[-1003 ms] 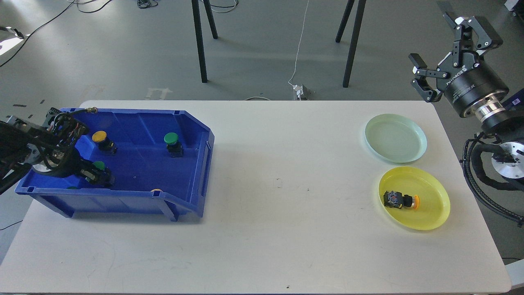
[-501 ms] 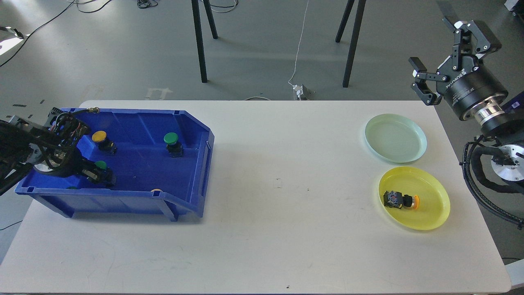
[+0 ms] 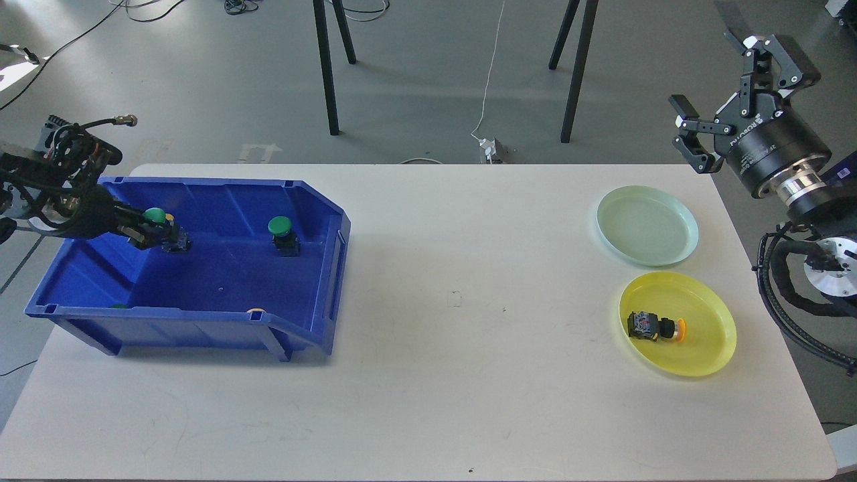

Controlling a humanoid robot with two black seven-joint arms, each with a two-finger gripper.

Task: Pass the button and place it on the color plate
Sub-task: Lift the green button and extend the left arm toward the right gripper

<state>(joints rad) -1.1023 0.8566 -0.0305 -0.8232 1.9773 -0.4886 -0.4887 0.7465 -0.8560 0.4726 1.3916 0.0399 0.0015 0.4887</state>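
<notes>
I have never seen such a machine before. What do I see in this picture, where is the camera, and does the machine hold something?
The camera sits in a humanoid robot's head, looking forward and down at a white table. Its two black arms enter from the sides. The left gripper is over the blue bin and seems shut on a green button, lifted above the bin floor. Another green button stands in the bin. The right gripper is open and empty, raised beyond the table's far right corner. At the right lie a pale green plate, empty, and a yellow plate with an orange-capped button on its side.
</notes>
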